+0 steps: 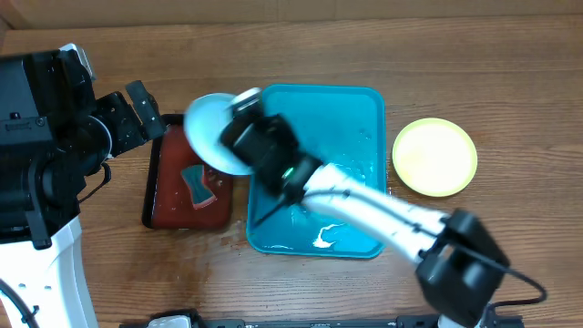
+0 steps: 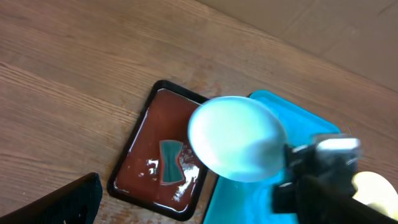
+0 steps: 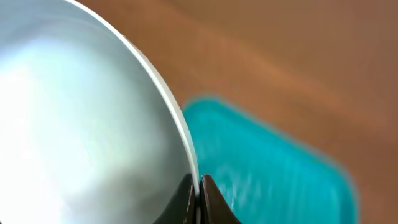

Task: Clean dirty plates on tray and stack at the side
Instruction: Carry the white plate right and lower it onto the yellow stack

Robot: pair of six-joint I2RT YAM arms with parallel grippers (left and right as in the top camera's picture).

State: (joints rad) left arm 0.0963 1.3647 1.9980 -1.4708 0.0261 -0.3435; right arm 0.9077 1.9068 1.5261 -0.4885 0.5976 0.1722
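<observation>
My right gripper [image 3: 198, 190] is shut on the rim of the pale blue plate [image 1: 209, 132]. It holds the plate tilted in the air over the gap between the turquoise tray [image 1: 360, 114] and the dark red tray [image 1: 168, 205]. The plate also shows in the left wrist view [image 2: 236, 137] and fills the left of the right wrist view [image 3: 81, 124]. A yellow-green plate [image 1: 435, 157] lies on the table right of the turquoise tray; I cannot tell if another lies under it. My left gripper [image 1: 129, 105] is open and empty at the far left, apart from the plate.
A teal sponge [image 1: 199, 182] lies in the wet dark red tray, also seen in the left wrist view [image 2: 169, 162]. The turquoise tray holds water and a white smear [image 1: 323, 239] near its front. My right arm [image 1: 364, 205] crosses over it.
</observation>
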